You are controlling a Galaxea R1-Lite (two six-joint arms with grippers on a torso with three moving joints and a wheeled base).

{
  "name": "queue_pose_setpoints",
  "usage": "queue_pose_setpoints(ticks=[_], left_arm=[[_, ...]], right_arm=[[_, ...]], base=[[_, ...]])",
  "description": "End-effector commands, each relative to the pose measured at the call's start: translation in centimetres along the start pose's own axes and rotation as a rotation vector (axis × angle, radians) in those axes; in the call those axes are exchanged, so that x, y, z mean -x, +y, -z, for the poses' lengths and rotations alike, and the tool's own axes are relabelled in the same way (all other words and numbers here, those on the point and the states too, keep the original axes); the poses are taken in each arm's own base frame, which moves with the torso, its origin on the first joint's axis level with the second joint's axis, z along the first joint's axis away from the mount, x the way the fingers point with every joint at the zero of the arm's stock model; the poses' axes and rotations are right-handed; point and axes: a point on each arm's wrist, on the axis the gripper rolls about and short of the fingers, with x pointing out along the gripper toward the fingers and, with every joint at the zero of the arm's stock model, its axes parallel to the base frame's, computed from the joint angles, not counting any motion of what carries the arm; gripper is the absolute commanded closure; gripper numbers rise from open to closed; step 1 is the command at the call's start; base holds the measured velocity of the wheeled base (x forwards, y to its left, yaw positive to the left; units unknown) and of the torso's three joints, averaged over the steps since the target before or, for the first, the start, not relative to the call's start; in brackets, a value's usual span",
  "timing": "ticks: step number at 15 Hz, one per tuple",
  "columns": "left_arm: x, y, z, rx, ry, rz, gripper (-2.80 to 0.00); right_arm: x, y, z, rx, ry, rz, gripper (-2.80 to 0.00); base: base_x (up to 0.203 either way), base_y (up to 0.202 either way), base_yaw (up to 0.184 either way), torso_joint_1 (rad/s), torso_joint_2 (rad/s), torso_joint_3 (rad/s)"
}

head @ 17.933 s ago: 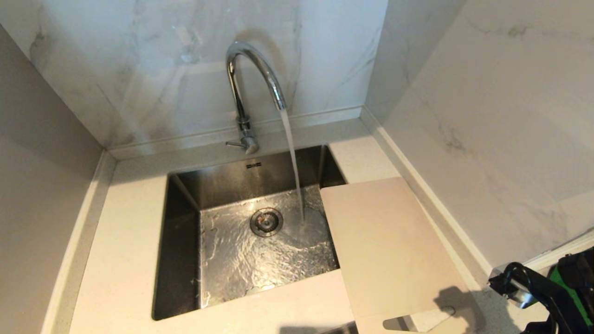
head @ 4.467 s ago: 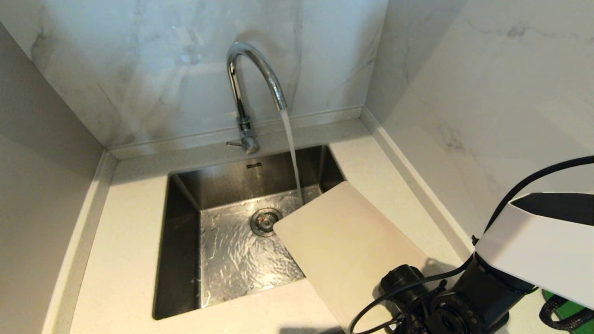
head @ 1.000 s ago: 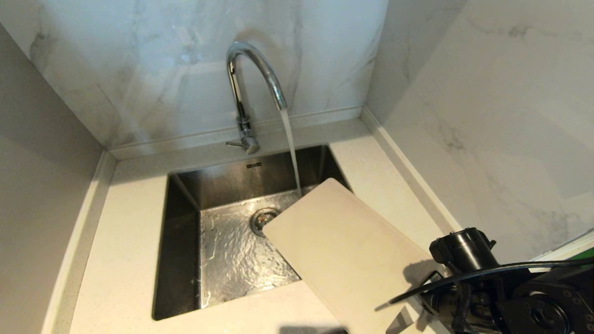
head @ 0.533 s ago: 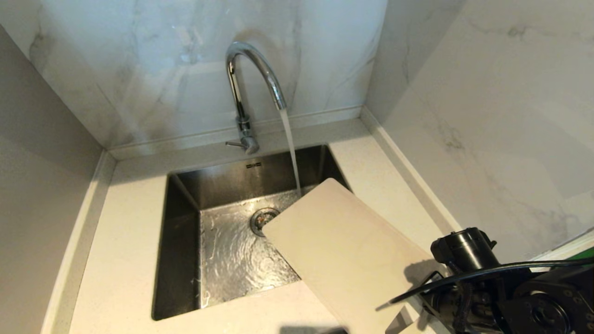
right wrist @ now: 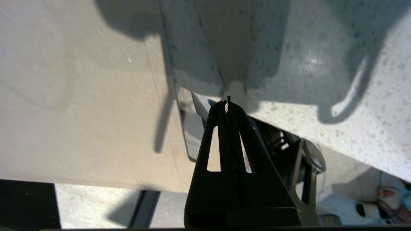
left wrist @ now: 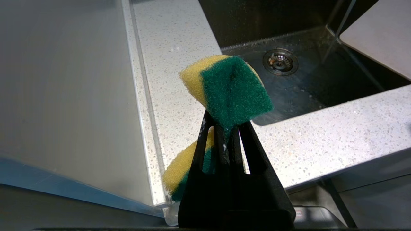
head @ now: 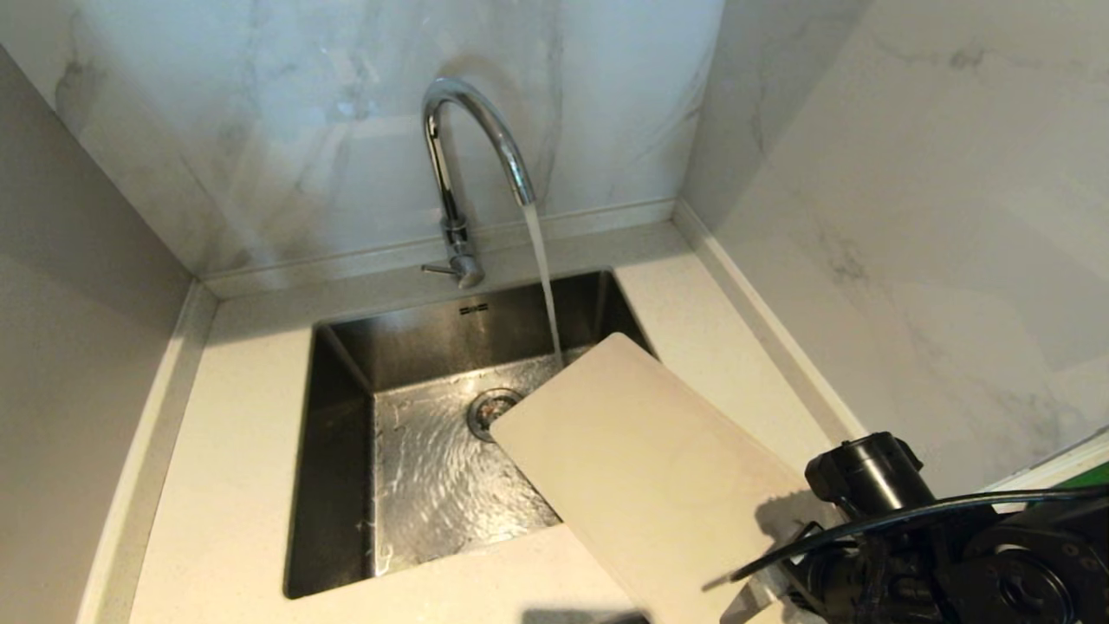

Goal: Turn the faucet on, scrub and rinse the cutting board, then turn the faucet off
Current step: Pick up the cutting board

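The chrome faucet (head: 472, 130) is running, and its stream (head: 541, 277) drops into the sink just behind the cutting board's far edge. The pale beige cutting board (head: 641, 468) slants from the counter's front right out over the basin. My right gripper (right wrist: 227, 104) is shut on its near end beside the handle slot (right wrist: 188, 134); in the head view only that arm's black wrist (head: 866, 472) shows. My left gripper (left wrist: 226, 128), outside the head view, is shut on a yellow and green sponge (left wrist: 231, 91) in front of the counter's left part.
The steel sink (head: 346, 407) has wet rippling water on its floor around the drain (head: 490, 409). The faucet's small lever (head: 437, 269) points left at its base. Marble walls close in behind and on the right; a grey panel stands at the left.
The board once lay flat on the counter right of the sink; it now hangs slanted over the basin. Over the last second it has kept still, and water keeps flowing.
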Motion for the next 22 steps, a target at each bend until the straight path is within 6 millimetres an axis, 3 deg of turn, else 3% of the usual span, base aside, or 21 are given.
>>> queue_pose_setpoints(ticks=[1,5,12,22], left_arm=[[0.0,0.0,0.0,0.0,0.0,-0.001,0.0],[0.0,0.0,0.0,0.0,0.0,0.0,0.0],[0.0,0.0,0.0,0.0,-0.002,-0.001,0.0],[0.0,0.0,0.0,0.0,0.0,0.001,0.0]], right_arm=[[0.1,0.0,0.1,-0.002,0.002,-0.003,-2.8],[0.3,-0.3,0.3,-0.002,0.038,-0.014,-2.8],[-1.3,-1.4,1.0,-0.002,0.126,0.053,-2.8],[-2.3,-1.2,1.1,-0.003,0.145,0.074,-2.8]], base=[[0.0,0.0,0.0,0.0,0.0,0.0],[0.0,0.0,0.0,0.0,0.0,0.0],[0.0,0.0,0.0,0.0,0.0,0.0],[0.0,0.0,0.0,0.0,0.0,0.0]])
